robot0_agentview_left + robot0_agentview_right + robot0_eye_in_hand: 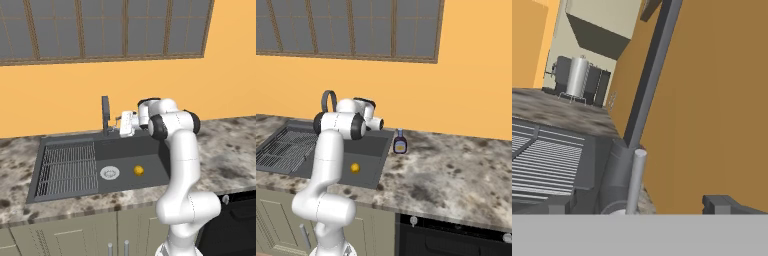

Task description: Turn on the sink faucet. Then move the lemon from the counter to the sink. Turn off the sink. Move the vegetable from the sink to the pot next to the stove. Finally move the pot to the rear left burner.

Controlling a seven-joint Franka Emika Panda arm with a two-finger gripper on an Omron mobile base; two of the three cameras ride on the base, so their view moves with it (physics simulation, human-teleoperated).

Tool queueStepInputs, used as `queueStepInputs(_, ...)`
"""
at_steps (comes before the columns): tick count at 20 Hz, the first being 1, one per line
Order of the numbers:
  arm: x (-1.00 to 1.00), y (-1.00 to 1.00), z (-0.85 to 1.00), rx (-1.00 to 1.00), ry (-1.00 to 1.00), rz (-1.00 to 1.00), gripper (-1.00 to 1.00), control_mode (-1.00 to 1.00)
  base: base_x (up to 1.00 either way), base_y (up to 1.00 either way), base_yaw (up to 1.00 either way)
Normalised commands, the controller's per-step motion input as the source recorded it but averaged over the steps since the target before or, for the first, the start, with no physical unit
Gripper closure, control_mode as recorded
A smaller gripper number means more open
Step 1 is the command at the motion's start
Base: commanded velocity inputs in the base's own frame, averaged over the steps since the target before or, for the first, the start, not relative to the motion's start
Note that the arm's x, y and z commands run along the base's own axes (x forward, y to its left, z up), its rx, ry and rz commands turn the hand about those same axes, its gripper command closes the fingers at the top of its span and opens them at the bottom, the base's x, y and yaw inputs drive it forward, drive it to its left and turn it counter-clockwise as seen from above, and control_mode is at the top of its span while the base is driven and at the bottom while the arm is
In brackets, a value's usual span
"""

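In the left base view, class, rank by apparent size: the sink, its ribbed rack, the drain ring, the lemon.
1. sink
2. ribbed rack, covering the sink's left half
3. drain ring
4. lemon, about half as wide as the drain ring beside it on the basin floor

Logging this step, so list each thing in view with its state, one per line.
sink faucet: upright, no water visible
lemon: lying in the sink basin, right of the drain
sink: holds the lemon
gripper: at the faucet's base; open or shut unclear
bottle: upright on the counter
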Motion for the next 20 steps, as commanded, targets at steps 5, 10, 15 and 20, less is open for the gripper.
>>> queueStepInputs(5, -0.03, -0.36, 0.04, 0.03, 0.0, 0.0, -1.0, -1.0, 0.0, 0.0, 0.0)
queueStepInputs(10, -0.52, -0.16, 0.2, 0.03, -0.01, 0.0, -1.0, -1.0, 0.0, 0.0, 0.0)
queueStepInputs(15, -0.49, -0.07, 0.27, 0.04, -0.01, 0.0, -1.0, -1.0, 0.0, 0.0, 0.0)
queueStepInputs(20, -0.3, 0.0, 0.31, 0.01, 0.0, 0.0, -1.0, -1.0, 0.0, 0.0, 0.0)
